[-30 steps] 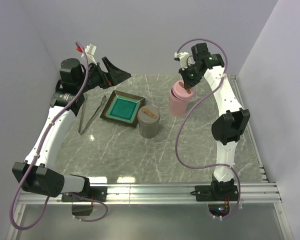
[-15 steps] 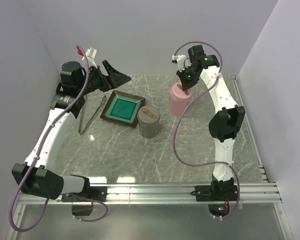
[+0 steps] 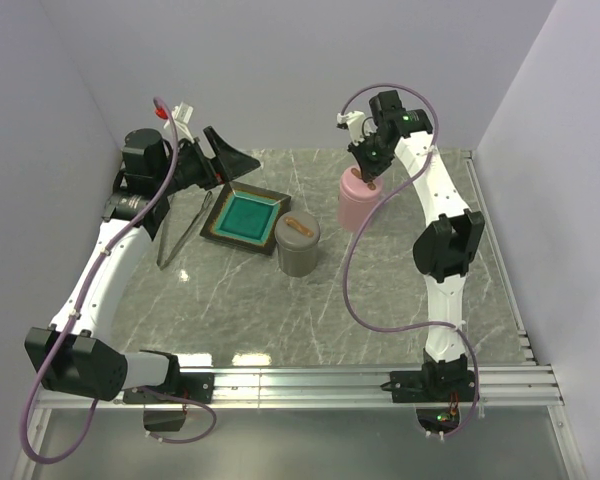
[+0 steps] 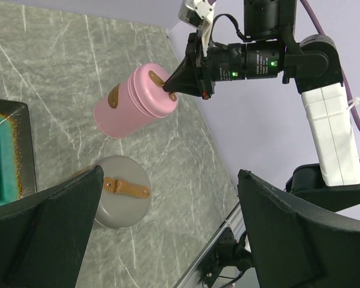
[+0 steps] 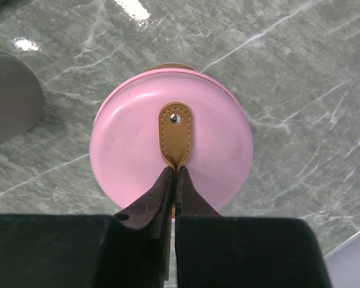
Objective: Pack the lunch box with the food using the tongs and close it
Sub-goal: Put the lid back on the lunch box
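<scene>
the near table (image 3: pixel 280 320) lies open; tongs (image 3: pixel 184 228), plate (image 3: pixel 230 239), grey container (image 3: pixel 297 250) and pink container (image 3: pixel 357 208) line the far side.

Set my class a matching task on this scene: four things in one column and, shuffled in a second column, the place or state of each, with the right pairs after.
Column 1
1. tongs
2. pink container
3. grey container
4. left gripper

Column 2
A. open, holding nothing
B. its brown strap pinched by the shut right gripper
C. lying flat, left of the square plate
D. standing beside the plate's near right edge, no gripper on it

Pairs: 1-C; 2-B; 3-D; 4-A
</scene>
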